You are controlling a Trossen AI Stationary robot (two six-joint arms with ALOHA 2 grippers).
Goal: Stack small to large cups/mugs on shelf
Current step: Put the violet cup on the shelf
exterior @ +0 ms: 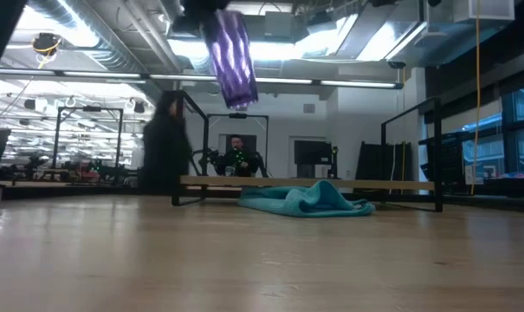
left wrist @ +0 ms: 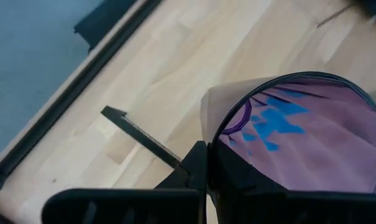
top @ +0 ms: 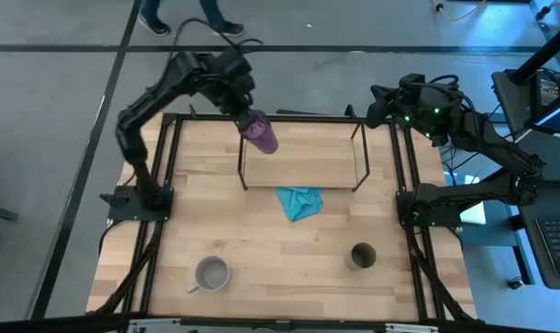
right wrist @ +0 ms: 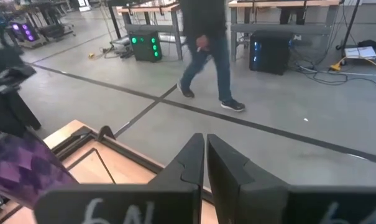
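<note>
1. Your left gripper (top: 245,113) is clamped on the rim of the purple tumbler (top: 260,132), carrying it tilted in the air over the shelf's (top: 303,166) left end, clear of the wire frame; my guess is it is lifted that high to pass over the frame.
2. Your right gripper (right wrist: 204,163) has its fingers pressed together on nothing and waits past the table's far right corner (out of the way, I judge).
3. The grey mug (top: 210,274) and olive-green cup (top: 363,255) stand near the front edge, well apart.
4. The teal cloth (top: 299,202) lies just in front of the shelf.
</note>
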